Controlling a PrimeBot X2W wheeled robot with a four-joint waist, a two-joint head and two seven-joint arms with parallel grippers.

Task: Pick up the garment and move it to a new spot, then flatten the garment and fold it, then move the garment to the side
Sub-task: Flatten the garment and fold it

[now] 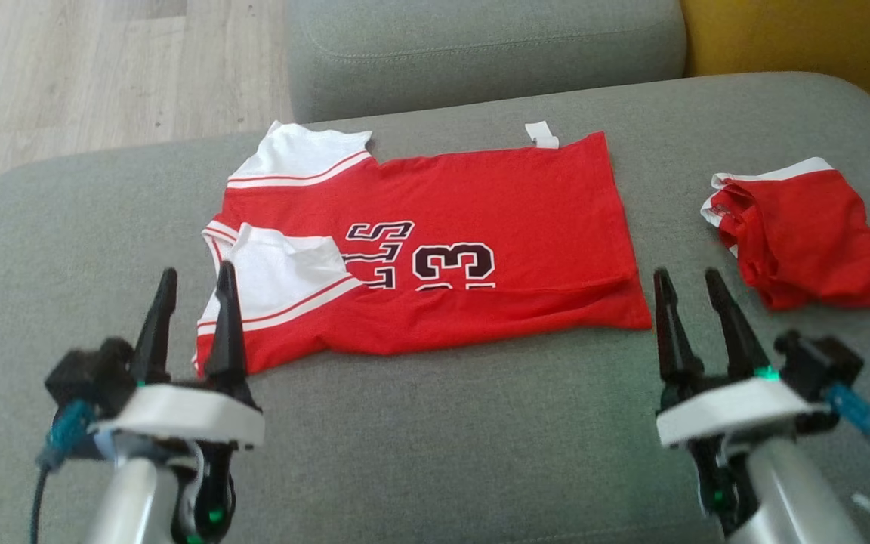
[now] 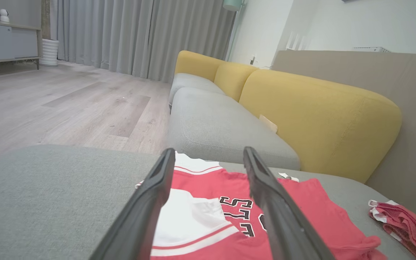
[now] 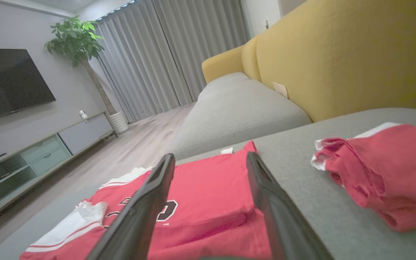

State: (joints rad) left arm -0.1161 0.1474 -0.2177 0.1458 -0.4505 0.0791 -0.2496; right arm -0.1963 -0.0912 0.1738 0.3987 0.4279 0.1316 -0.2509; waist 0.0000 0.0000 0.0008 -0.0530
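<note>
The garment [image 1: 480, 234] is a red jersey with white sleeves and black numbers, spread sideways on the grey sofa seat [image 1: 442, 438], its near long edge folded over. My left gripper [image 1: 195, 276] stands open just before the near white sleeve, holding nothing. My right gripper [image 1: 688, 276] is open too, just right of the jersey's bottom hem corner and apart from the cloth. The left wrist view has the jersey [image 2: 229, 213] between and below the left gripper's [image 2: 209, 153] fingers. In the right wrist view the jersey [image 3: 208, 195] lies under the right gripper [image 3: 211, 157].
A crumpled red and white piece of clothing [image 1: 805, 234] lies on the seat to the right. A second grey cushion [image 1: 480, 53] and a yellow backrest [image 1: 797, 38] stand behind. Wooden floor [image 1: 103, 68] lies beyond the seat's left edge.
</note>
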